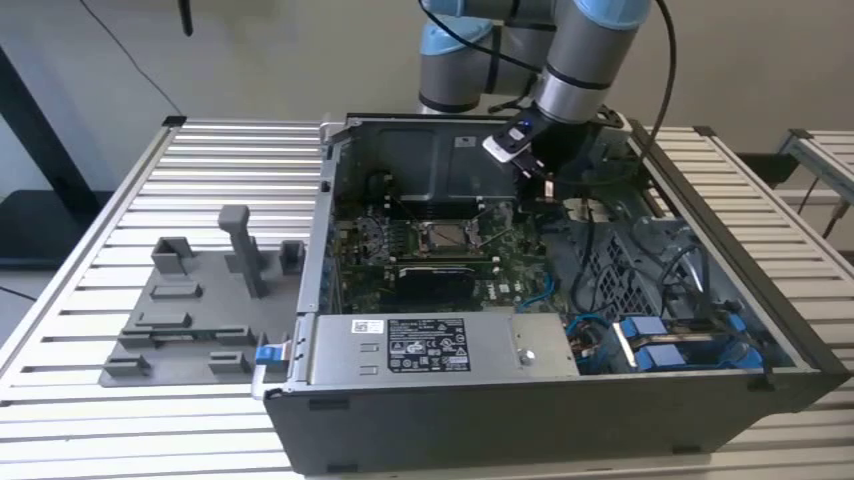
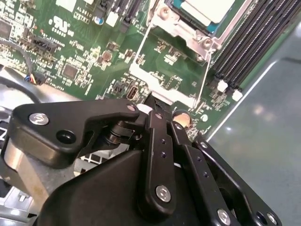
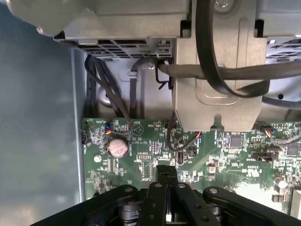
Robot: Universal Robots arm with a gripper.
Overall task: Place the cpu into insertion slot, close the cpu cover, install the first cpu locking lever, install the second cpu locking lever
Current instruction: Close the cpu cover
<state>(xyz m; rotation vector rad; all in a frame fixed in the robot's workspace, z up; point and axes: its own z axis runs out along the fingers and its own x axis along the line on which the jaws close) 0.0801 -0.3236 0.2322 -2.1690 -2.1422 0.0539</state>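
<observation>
**Chip seems seated; cover and levers appear to be left**

At the exterior view's left, a grey fixture tray (image 1: 187, 320) lies on the slatted counter (image 1: 200, 160). I can make out no chip on it. Next comes the open computer case (image 1: 534, 420), with the insertion slot (image 1: 441, 238) mid-board. The pincer (image 1: 542, 185) hangs further right, near the slot but apart from it.

In the second wrist view, a pale flat square, which I take for the cpu (image 2: 207, 9), lies inside the slot's silver frame (image 2: 188, 33). So the first step looks done.

A thin wire lever (image 2: 140, 47) and its twin (image 2: 204, 70) run out from the frame over the green board (image 2: 84, 42). They look unlatched to me. I cannot tell whether the cover is down.

The pincer (image 2: 160, 110) has its fingers together, with nothing visible between them, low above the board just beside the wires. The first wrist view shows the pincer (image 3: 167, 176) pressed together as well.
</observation>
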